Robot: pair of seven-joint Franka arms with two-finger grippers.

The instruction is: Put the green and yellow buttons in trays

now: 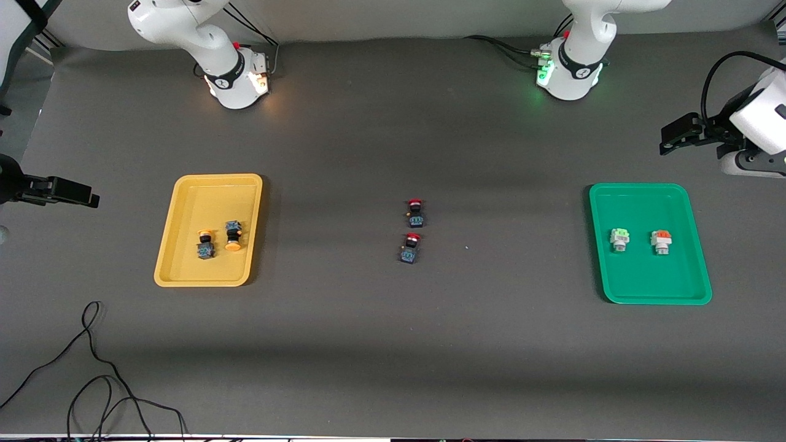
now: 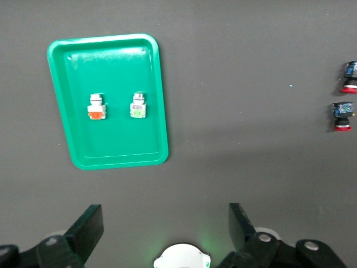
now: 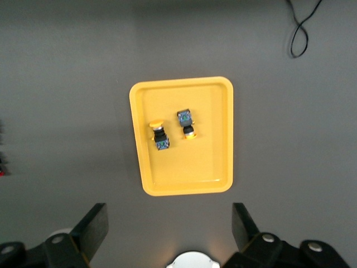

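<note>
The left pincer (image 2: 162, 231) hangs high with its fingers (image 2: 89, 229) spread wide and nothing between them, raised above the worktop (image 1: 393, 344) at the left arm's end. Below it, well apart from the fingers, lies the green tray (image 2: 159, 84) (image 1: 700, 270). In that tray rest two white blocky buttons side by side without touching: the green-topped button (image 2: 138, 105) (image 1: 619, 239) and the orange-topped button (image 2: 96, 107) (image 1: 661, 241), the green-topped one toward the worktop's middle.

The right pincer (image 3: 170, 231) is likewise raised, its fingers (image 3: 95, 226) wide apart and empty, at the right arm's end of the worktop. Below it, clear of the fingers, sits the yellow tray (image 3: 226, 139) (image 1: 178, 270). Two yellow-capped buttons lie on their sides in it, close together: one yellow button (image 3: 160, 134) (image 1: 206, 244) and a second yellow button (image 3: 187, 124) (image 1: 233, 236).

On the bare worktop between the trays lie two red-capped buttons, one (image 1: 416, 212) (image 2: 350, 77) just farther from the front camera than the other (image 1: 410, 248) (image 2: 342, 116). A black cable (image 1: 92, 368) trails along the worktop's near edge at the right arm's end
</note>
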